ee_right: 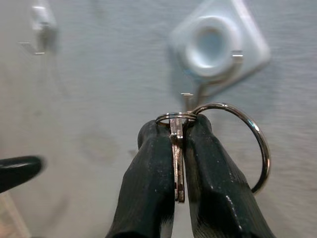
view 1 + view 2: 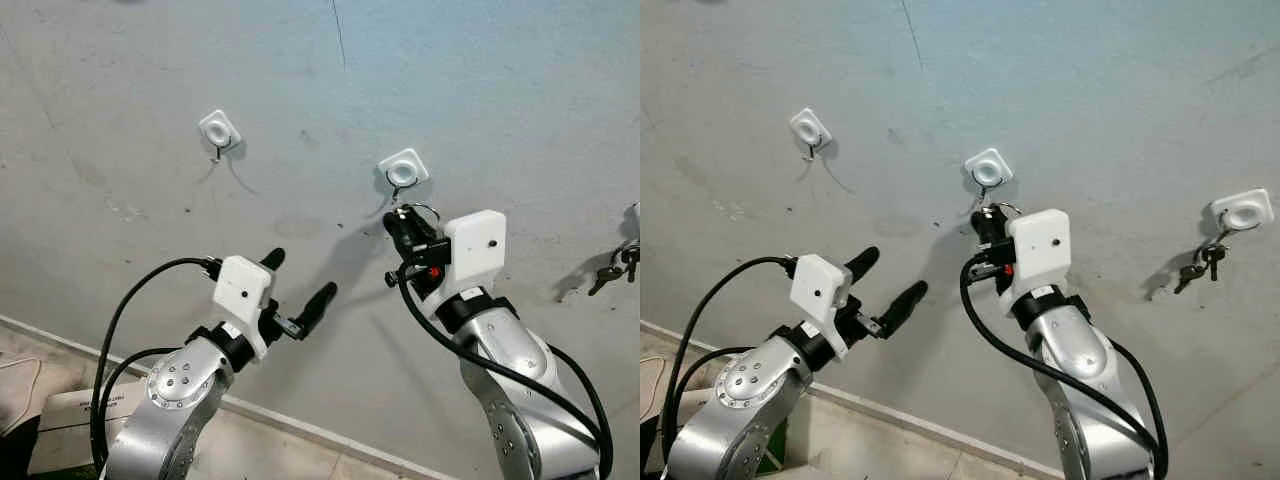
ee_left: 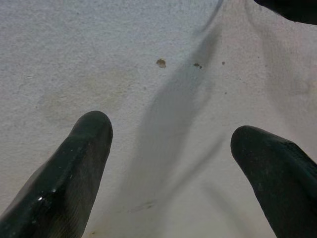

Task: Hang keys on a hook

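My right gripper (image 2: 402, 222) is raised against the grey wall, shut on a key (image 1: 177, 158) whose ring (image 1: 247, 134) sits just under the metal hook (image 1: 190, 99) of the middle white wall hook (image 2: 403, 168). The ring touches or nearly touches the hook tip; whether it is over the hook I cannot tell. My left gripper (image 2: 298, 280) is lifted lower and to the left, open with nothing between its fingers (image 3: 74, 168), pointing at bare wall.
Another white hook (image 2: 219, 130) is fixed up on the left. A third hook (image 2: 1243, 211) on the right carries a bunch of keys (image 2: 1200, 262). A skirting line (image 2: 300, 425) runs along the wall's base, with a cardboard box (image 2: 75, 415) on the floor at lower left.
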Controlling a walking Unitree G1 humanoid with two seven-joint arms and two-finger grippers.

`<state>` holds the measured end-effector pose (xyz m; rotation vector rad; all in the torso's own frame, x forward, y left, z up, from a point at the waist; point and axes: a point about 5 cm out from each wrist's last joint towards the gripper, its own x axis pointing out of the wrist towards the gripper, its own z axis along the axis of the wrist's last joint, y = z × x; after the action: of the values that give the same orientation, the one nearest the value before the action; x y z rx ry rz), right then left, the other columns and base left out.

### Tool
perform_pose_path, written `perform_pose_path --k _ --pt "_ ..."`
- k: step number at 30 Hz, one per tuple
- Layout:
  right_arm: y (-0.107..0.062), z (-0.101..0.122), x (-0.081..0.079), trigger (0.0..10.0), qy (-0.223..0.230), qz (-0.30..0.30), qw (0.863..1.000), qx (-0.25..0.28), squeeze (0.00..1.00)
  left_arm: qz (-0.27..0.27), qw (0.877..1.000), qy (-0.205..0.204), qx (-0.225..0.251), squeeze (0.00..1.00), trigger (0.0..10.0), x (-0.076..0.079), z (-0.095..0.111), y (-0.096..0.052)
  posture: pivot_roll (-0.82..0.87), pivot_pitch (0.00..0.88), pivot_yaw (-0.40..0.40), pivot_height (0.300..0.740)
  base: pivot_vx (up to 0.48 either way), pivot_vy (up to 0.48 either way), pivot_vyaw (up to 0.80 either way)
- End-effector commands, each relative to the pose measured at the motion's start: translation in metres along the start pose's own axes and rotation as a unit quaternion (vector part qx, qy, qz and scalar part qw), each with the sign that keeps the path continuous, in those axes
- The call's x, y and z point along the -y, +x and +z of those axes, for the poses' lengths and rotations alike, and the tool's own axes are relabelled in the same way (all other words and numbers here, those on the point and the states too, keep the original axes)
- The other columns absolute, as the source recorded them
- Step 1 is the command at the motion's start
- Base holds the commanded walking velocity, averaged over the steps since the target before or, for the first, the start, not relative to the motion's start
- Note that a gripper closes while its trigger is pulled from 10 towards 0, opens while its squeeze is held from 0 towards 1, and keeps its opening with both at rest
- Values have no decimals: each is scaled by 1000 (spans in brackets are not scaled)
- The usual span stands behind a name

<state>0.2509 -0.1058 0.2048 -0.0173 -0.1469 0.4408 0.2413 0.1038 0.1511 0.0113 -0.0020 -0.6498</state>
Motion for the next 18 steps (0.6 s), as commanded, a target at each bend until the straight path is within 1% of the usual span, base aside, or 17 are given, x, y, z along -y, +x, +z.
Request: perform_pose_path --k 1,4,5,6,9,11,14,18 --pt "-1 8 -4 10000 4 24 1000 12 0 -7 1000 12 4 0 10000 0 5 1 69 14 4 740 0 0 0" --pt "-4 7 -6 10000 16 43 999 1 0 -13 1000 11 3 0 10000 0 4 1 67 15 3 740 0 0 0" --pt "-5 5 -8 10000 36 68 997 -13 0 -23 1000 9 2 0 10000 2 4 2 64 15 4 740 0 0 0" --pt "-5 4 -10 10000 43 80 996 -17 0 -27 1000 9 1 0 10000 3 4 2 62 16 4 740 0 0 0" --pt "-6 3 -13 10000 49 100 994 -22 0 -34 999 8 -1 0 10000 5 3 3 60 16 5 740 0 0 0" --pt "-5 2 -19 10000 58 134 989 -31 0 -51 999 14 -2 0 10000 7 4 4 62 15 3 740 0 0 0" --pt "-2 1 -21 10000 59 142 988 -34 0 -56 998 24 5 0 10000 7 7 6 62 16 2 740 0 0 0" --pt "2 1 -21 10000 64 145 987 -33 0 -50 998 25 13 0 10000 7 9 7 64 16 -1 740 0 0 0"
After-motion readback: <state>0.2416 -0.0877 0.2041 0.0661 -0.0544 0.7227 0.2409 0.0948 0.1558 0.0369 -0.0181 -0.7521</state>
